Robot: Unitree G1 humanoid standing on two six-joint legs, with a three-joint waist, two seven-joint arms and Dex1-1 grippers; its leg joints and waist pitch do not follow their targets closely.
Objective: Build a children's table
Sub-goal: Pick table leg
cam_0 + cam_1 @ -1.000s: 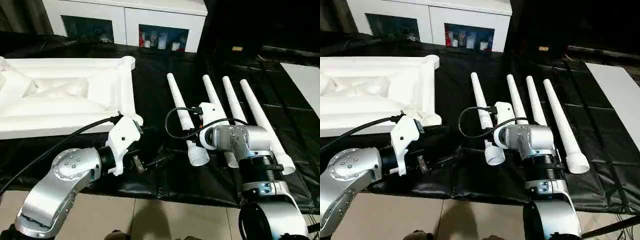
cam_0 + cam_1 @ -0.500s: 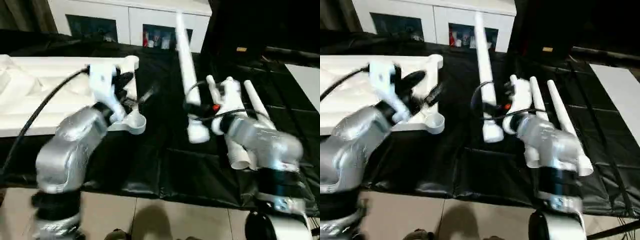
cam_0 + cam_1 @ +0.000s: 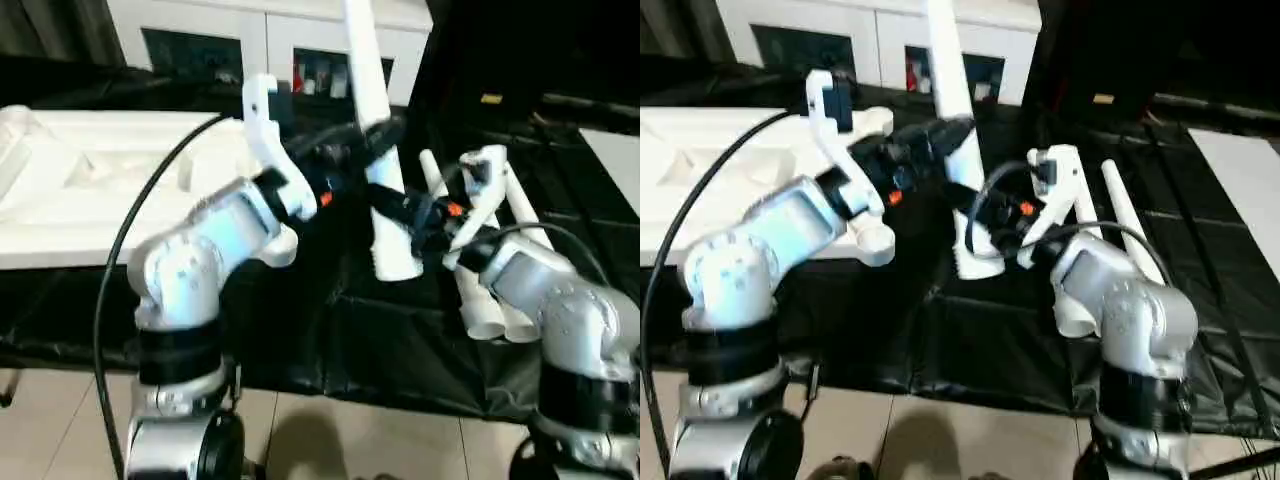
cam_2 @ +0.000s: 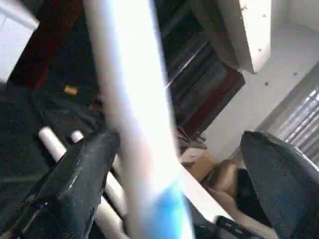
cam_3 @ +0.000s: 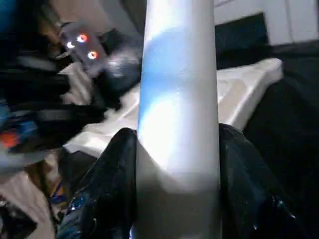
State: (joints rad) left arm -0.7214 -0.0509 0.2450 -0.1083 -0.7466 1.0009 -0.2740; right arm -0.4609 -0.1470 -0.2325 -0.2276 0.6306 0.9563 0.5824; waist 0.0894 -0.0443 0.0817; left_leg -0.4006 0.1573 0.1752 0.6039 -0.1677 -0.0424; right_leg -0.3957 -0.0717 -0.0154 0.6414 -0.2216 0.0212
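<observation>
Zero legs fitted. Eye views: tabletop [image 3: 60, 215] lies underside up on the black sheet, sockets bare; one leg [image 3: 375, 130] is lifted upright, three legs [image 3: 490, 310] lie beside it. Left wrist view: left gripper [image 4: 184, 169] fingers wide apart around the leg, one pad touching. Right wrist view: right gripper [image 5: 177, 164] clamped on the leg.

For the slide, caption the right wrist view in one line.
Right tool clamped on a white table leg, with the white tabletop on black sheeting beyond.
</observation>
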